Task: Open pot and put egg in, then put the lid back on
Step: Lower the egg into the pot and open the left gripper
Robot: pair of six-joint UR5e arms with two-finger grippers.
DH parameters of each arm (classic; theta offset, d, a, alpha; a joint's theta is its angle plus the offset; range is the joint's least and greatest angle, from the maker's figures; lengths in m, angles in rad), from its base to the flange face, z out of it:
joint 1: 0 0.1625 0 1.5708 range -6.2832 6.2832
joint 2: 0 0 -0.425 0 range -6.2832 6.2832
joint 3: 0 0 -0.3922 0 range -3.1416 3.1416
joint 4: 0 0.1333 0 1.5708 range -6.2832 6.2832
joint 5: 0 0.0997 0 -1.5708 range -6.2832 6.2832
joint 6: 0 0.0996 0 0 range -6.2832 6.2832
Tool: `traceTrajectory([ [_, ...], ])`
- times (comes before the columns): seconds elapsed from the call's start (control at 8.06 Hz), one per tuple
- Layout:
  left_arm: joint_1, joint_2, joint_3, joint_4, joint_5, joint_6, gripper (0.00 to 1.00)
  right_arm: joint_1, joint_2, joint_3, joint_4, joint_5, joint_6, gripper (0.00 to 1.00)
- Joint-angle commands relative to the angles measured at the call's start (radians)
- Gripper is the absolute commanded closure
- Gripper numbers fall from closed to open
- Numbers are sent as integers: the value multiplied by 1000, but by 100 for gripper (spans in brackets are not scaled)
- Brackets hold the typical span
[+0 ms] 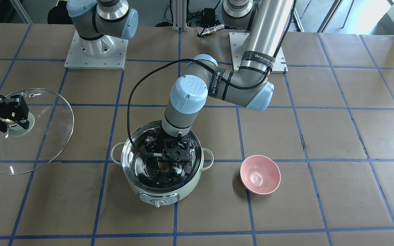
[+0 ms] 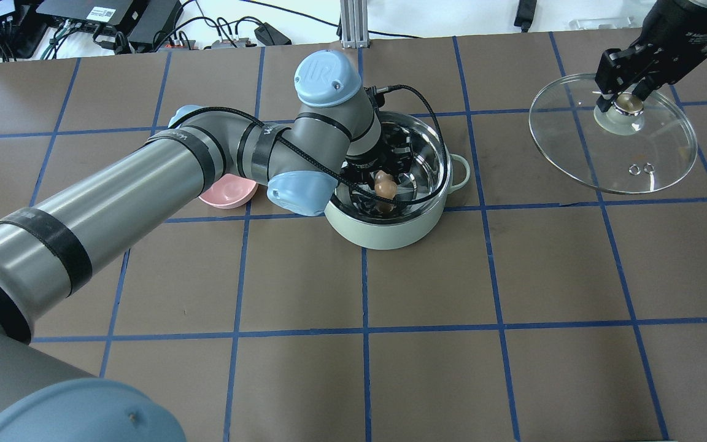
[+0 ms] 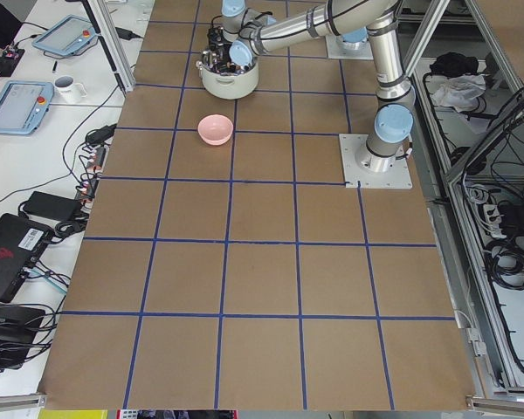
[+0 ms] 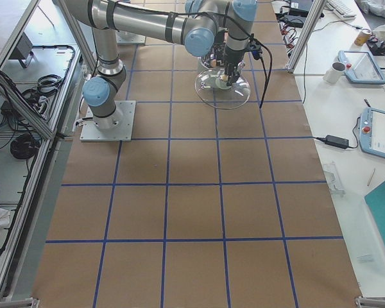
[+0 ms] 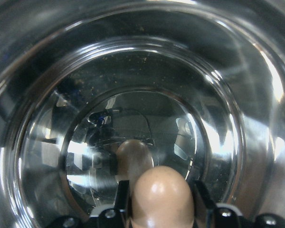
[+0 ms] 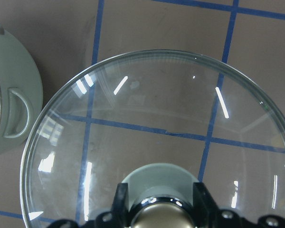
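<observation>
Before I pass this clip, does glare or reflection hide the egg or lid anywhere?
Left wrist view: the egg reads clearly, but the steel bowl of the pot mirrors it just above. Right wrist view: white glare streaks cross the lid, with the grid lines visible through it. Front view: the egg looks dark, in shadow.
</observation>
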Motion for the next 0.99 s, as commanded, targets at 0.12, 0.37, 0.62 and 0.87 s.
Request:
traceTrajectory([
  [0.12, -1, 11, 4, 1, 0, -47, 9, 0, -2, 1, 4, 0, 9, 100],
  [0.37, -7, 20, 15, 10, 0, -69, 5, 0, -5, 1, 1, 1, 9, 100],
  [0.62, -15, 80, 19, -49, 3, -83, 4, 5, -25, 2, 7, -3, 39, 100],
  [0.87, -15, 179, 48, -239, 26, -73, 2, 8, -31, 2, 8, -6, 99, 100],
])
